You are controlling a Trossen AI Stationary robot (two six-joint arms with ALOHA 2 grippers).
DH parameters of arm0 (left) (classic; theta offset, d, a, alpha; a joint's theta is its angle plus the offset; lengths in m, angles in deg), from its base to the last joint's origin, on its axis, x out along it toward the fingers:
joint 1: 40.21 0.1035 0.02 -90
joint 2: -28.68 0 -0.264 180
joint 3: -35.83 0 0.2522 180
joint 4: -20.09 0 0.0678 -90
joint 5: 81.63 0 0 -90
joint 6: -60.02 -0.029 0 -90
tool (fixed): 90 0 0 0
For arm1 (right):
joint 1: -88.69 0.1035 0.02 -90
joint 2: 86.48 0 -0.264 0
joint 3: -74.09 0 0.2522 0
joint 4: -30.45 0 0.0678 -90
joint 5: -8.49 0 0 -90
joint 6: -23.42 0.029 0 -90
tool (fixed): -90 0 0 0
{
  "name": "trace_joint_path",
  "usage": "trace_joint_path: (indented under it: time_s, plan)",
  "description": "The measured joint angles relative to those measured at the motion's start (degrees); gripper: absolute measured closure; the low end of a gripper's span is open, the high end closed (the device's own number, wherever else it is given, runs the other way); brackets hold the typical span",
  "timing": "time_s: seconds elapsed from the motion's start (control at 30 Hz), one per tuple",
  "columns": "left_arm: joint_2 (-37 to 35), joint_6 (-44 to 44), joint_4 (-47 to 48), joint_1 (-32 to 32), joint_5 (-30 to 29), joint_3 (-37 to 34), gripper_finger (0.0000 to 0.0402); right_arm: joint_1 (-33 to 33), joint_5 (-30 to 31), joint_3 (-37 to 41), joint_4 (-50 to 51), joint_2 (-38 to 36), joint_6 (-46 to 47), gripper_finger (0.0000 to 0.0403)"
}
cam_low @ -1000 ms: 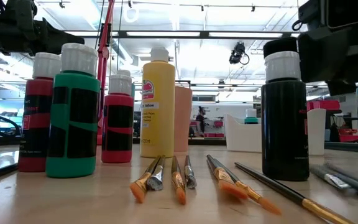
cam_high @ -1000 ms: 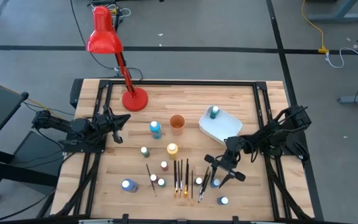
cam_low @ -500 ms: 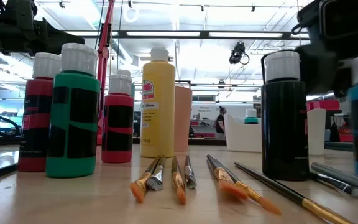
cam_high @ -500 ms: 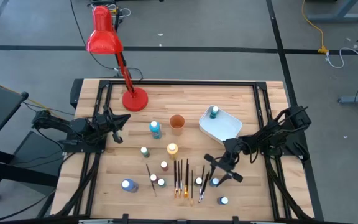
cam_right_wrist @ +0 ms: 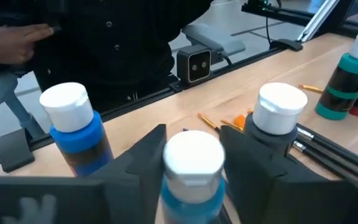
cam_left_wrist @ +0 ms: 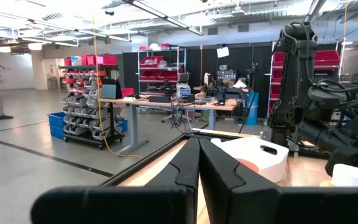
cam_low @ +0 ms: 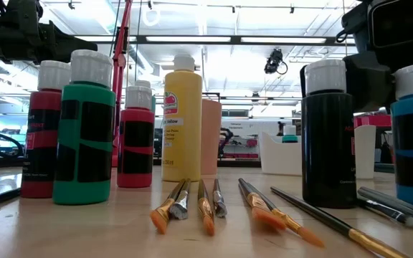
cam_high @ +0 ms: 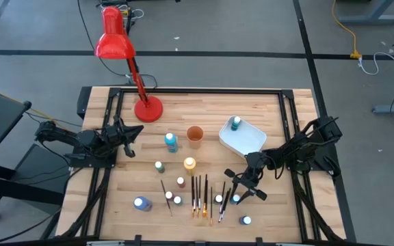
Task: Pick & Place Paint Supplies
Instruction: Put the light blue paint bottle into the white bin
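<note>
Your right gripper [cam_high: 237, 197] reaches low, jaws spread around a white-capped blue bottle [cam_right_wrist: 193, 168]; left gripper [cam_high: 130, 139] parked, jaws closed.

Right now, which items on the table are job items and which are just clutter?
Job items:
- paint bottles, e.g. blue bottle, yellow bottle, the one between the right hand fingers
- paintbrushes
- white tub, one bottle inside

Just lying about:
- red lamp
- orange cup
</note>
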Motion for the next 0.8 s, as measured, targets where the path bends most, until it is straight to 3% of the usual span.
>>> trace_joint_path:
  time_s: [0.1, 0.47, 0.7, 0.8]
  plan:
    - [0.00, 0.02, 0.00, -0.02, 0.00, 0.00, 0.0386, 0.00, -0.02, -0.04, 0.31, 0.00, -0.17, 0.0288]
    - [0.00, 0.00, 0.00, 0.00, -0.02, 0.00, 0.0386, -2.88, 1.77, -0.02, 0.57, -4.64, 7.74, 0.0277]
    - [0.00, -0.02, 0.00, -0.01, -0.12, 0.00, 0.0386, -7.76, 3.33, -0.02, 3.48, -16.66, 14.85, 0.0288]
    - [0.02, -1.08, 0.00, 0.00, -0.11, 0.00, 0.0386, -9.92, 3.48, -0.02, 9.44, -23.41, 10.45, 0.0288]
